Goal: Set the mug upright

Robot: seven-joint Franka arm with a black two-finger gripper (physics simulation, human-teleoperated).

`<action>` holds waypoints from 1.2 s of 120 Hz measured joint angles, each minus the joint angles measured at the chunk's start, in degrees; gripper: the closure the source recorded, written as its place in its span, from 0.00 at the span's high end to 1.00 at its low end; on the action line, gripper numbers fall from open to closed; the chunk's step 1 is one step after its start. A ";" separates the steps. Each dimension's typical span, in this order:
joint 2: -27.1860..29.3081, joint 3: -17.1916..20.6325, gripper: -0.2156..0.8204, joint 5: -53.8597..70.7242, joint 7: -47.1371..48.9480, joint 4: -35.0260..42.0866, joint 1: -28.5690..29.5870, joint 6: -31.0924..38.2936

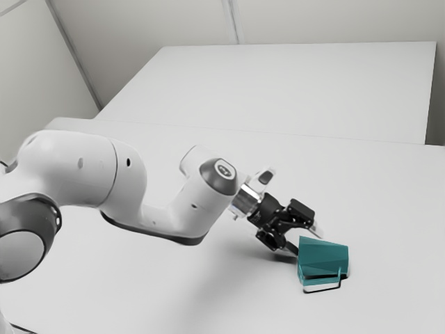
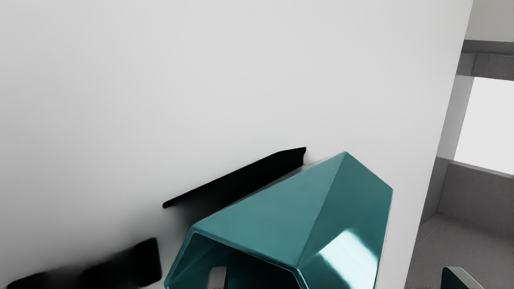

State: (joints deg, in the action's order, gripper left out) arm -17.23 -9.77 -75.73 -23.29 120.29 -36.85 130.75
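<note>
The teal faceted mug (image 1: pixel 322 257) lies on its side on the white table, its handle toward the exterior view's bottom edge. My gripper (image 1: pixel 308 241) is at the mug's mouth end, tilted down toward it. In the wrist view the mug (image 2: pixel 305 224) has its dark mouth facing my hand. The gripper (image 2: pixel 338 277) is open there: one fingertip (image 2: pixel 217 277) overlaps the mouth opening, the other fingertip (image 2: pixel 459 277) stands outside the mug, beyond its wall. Whether the first tip is inside the mouth or just before it, I cannot tell. The handle is hidden in the wrist view.
The white table (image 1: pixel 174 278) extends around the mug, and dark shadows lie on it beside the mug in the wrist view. A second pale surface (image 1: pixel 299 90) stands behind the table in the exterior view. Past the table's edge, a grey wall with a bright opening (image 2: pixel 486 124) shows.
</note>
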 joint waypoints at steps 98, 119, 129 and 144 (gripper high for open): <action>-2.41 0.06 0.07 -1.43 -2.21 -5.45 -2.51 0.29; -2.18 0.02 0.04 -1.67 -2.08 -6.30 -4.32 0.67; -1.89 0.01 0.04 -1.57 -1.88 -6.35 -4.91 1.17; -1.43 0.01 0.04 -1.02 -1.48 -6.36 -5.15 1.74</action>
State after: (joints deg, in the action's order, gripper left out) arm -18.66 -9.75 -76.76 -24.78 113.93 -42.00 132.49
